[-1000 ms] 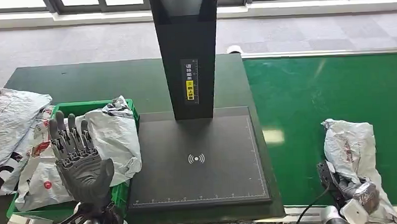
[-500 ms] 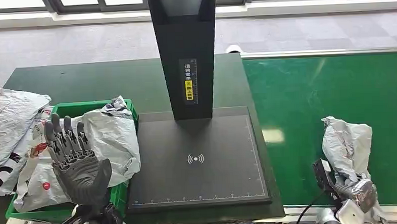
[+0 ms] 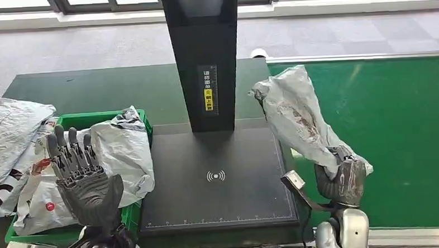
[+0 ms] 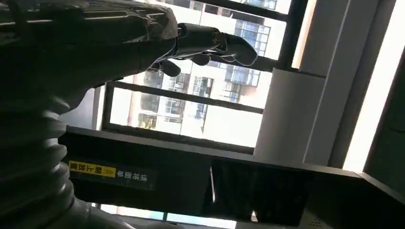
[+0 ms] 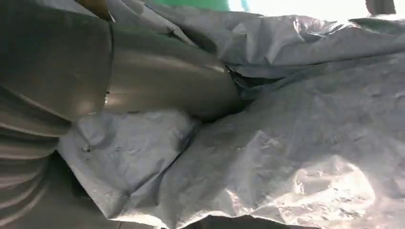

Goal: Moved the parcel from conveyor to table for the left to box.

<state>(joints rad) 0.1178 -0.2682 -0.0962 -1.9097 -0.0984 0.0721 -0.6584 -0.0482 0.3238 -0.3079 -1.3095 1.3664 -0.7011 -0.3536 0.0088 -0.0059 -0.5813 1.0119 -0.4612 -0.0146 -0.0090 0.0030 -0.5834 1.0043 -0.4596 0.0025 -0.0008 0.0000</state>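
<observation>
Grey carpet and a window line run behind a dark green table (image 3: 92, 87) that meets a bright green conveyor (image 3: 395, 110) along its right edge. On the table stands a black scanner pad (image 3: 220, 196) with a tall black post (image 3: 206, 57) rising from its far edge.

The right hand (image 3: 341, 180) grips the grey parcel (image 3: 298, 112) by its near end, fingers closed around the crumpled plastic; the right wrist view shows the thumb (image 5: 172, 93) pressed into the film. The parcel is lifted clear, hanging over the seam between conveyor and pad, its long axis slanting from the hand up and away toward the post. The pad lies just to the left of it, so I judge the remaining move to be a short carry leftward and a lowering.

The left hand (image 3: 84, 177) is raised with fingers spread and straight, holding nothing, over the near right corner of a green crate (image 3: 133, 214). The crate is heaped with grey bagged parcels (image 3: 120, 150), and more of them (image 3: 11, 133) spill over its left edge onto the table.
</observation>
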